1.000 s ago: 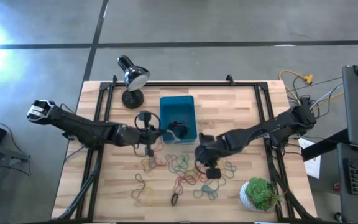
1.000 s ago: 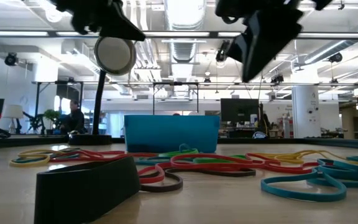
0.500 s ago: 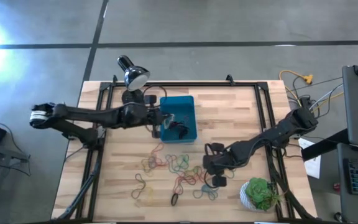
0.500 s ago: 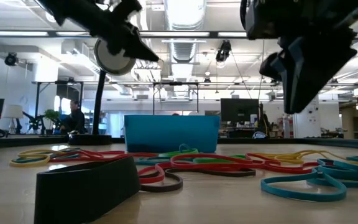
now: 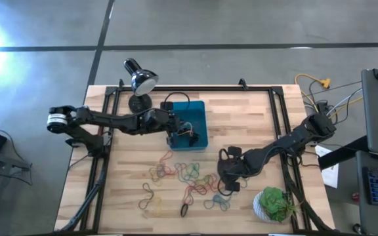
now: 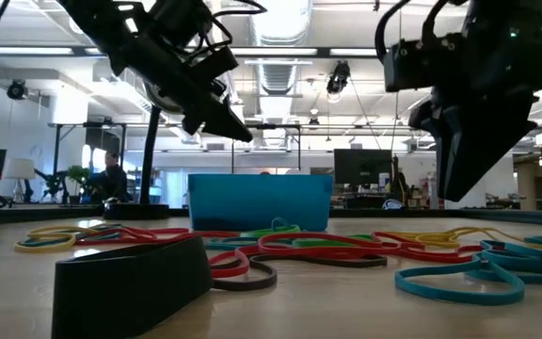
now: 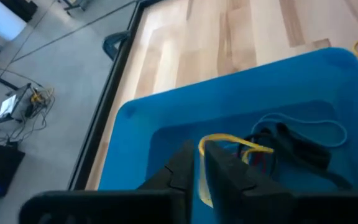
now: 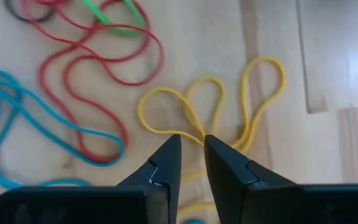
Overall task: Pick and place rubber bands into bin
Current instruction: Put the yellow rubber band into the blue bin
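high view: left gripper [image 5: 174, 130] over the bin [image 5: 196, 108] for a drop; right gripper [image 5: 230, 181] above the rubber bands [image 5: 189, 176] mid-bench [image 5: 254, 111]; plant [image 5: 275, 203] near right arm, lamp [image 5: 138, 78] beside bin.
low view: bin behind the bands, black object in front.
left wrist view: fingers [image 7: 225, 171] slightly apart, yellow band [image 7: 229, 140] at the tips, above bin floor.
right wrist view: fingers [image 8: 166, 163] narrowly apart, nothing held, over yellow loop [image 8: 222, 112].
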